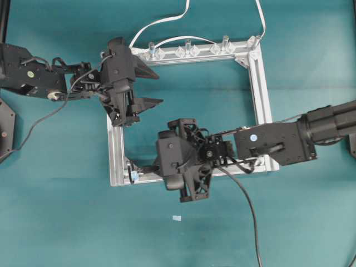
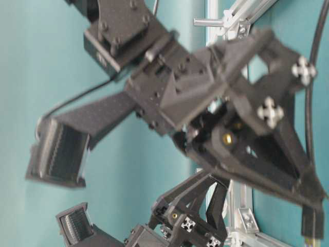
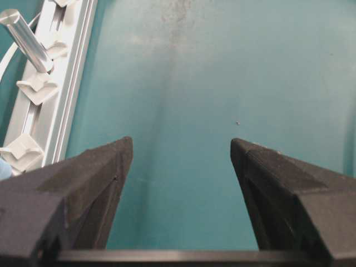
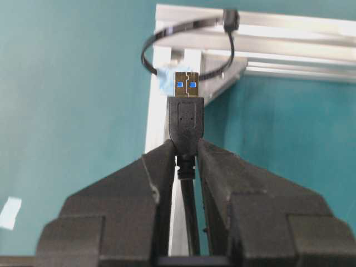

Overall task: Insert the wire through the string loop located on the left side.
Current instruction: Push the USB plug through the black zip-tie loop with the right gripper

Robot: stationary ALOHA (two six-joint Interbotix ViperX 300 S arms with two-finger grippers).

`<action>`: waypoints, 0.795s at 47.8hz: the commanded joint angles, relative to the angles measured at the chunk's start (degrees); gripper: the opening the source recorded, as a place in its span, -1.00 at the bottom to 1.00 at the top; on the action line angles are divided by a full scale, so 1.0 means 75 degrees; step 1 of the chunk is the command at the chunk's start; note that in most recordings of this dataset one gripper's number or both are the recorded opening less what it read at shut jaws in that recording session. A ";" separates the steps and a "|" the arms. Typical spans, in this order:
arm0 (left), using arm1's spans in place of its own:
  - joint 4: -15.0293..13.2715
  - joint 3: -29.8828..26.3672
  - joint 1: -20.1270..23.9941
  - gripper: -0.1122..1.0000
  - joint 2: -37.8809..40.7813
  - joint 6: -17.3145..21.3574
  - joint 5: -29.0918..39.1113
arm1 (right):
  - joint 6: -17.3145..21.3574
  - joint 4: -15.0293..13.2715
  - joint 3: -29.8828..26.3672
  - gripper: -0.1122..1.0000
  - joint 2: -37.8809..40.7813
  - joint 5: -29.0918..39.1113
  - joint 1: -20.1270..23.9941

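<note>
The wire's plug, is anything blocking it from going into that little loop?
Nothing visible. The right gripper holds the wire with its metal tip pointing at the string loop, only open space between them.

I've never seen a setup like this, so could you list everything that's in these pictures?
Frame: one, silver aluminium, square, lying on the table.
Table: one, teal surface.
Clear clips: several, along the frame's top bar.
Metal pegs: four, silver, upright on the top bar.
White cable: one, running off the top edge.
String loop: one, thin and dark, at the frame's corner.
Wire: one, black, with a metal plug tip facing the loop.
Left pincer: black, open, empty.
Right pincer: black, shut on the wire's plug.
</note>
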 commanded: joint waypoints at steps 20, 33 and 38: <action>0.0023 -0.0070 -0.0023 0.57 -0.0199 0.0000 -0.0035 | 0.0012 0.0023 -0.0656 -0.48 0.0188 -0.0023 -0.0012; 0.0023 -0.0070 -0.0059 0.57 -0.0199 0.0000 -0.0035 | 0.0012 0.0023 -0.0867 -0.49 0.0352 -0.0023 0.0000; 0.0023 -0.0070 -0.0082 0.57 -0.0199 0.0000 -0.0035 | 0.0012 0.0023 -0.0973 -0.49 0.0434 -0.0023 0.0000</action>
